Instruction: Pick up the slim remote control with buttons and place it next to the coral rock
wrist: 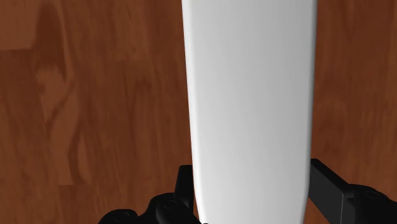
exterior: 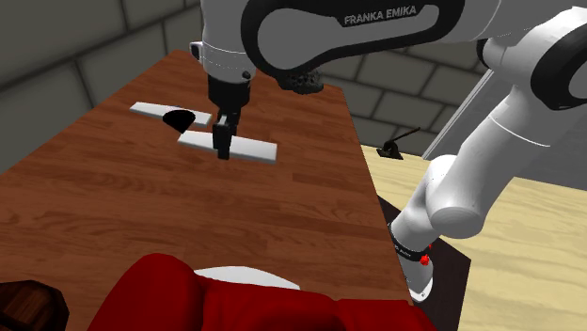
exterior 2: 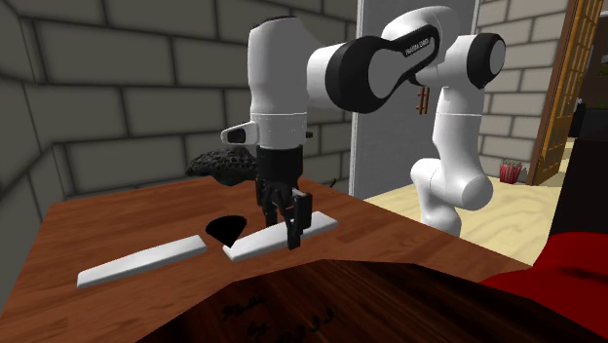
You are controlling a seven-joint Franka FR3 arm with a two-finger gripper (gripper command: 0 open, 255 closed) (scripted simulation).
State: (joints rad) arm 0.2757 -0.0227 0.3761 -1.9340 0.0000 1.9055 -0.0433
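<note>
Claw [exterior: 223,152] clasps the white remote [exterior: 256,149] across its narrow width near mid-length, probably for balance. Remote lies flat on desk [exterior: 141,216], upper centre of shoulder view.

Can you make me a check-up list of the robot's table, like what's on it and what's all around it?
Surface: brown wooden table.
Job's things: white remote, plain with no buttons drawn, clasped between the gripper's fingers; dark lumpy coral rock behind the gripper in the second exterior view, apart from the remote.
Clutter: second white bar; black wedge-shaped thing between the two bars; red padded thing at the shoulder view's bottom edge.
Grippers: gripper low at the table, shut on the white remote near its middle.
Cables: nothing seen.
Surroundings: grey block walls; pale floor.
</note>
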